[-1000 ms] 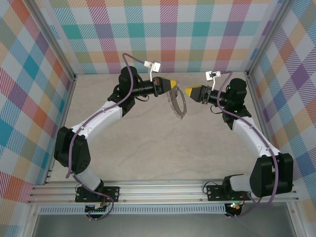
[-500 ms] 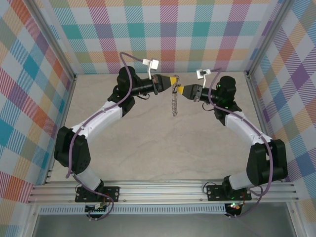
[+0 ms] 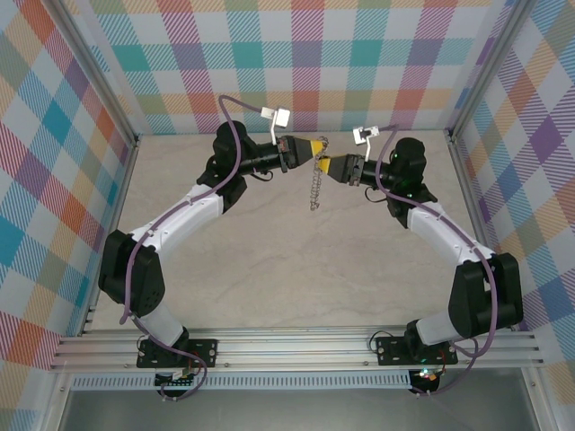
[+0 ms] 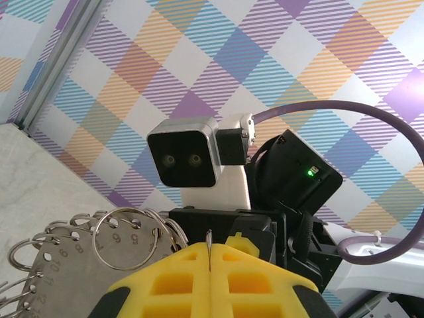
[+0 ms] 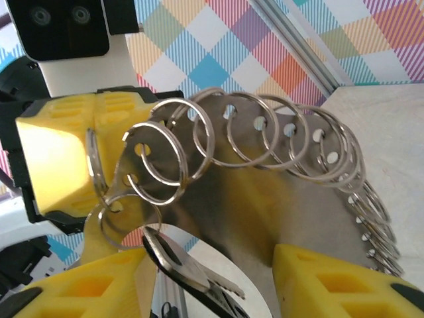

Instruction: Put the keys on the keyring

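The keyring (image 3: 314,184) hangs edge-on from my left gripper (image 3: 318,146), which is shut on its top edge. In the left wrist view the yellow fingers (image 4: 172,278) press together on a thin metal edge, and the keyring (image 4: 59,255) shows as a grey plate with numbered holes and several small split rings. My right gripper (image 3: 329,165) sits just right of the ring, nose to nose with the left one. In the right wrist view its jaws stand apart around the keyring (image 5: 265,179). A key (image 5: 189,268) hangs from one small ring between the fingers (image 5: 324,281).
Both arms reach to the far middle of the pale table (image 3: 269,260), above its surface. Checked walls and metal frame posts (image 3: 463,153) close in the back and sides. The right wrist's camera housing (image 4: 184,156) faces the left wrist closely.
My right arm has swung left until its gripper is up against the ring. The ring, broadside a second ago, now hangs edge-on. The left gripper has stayed put.
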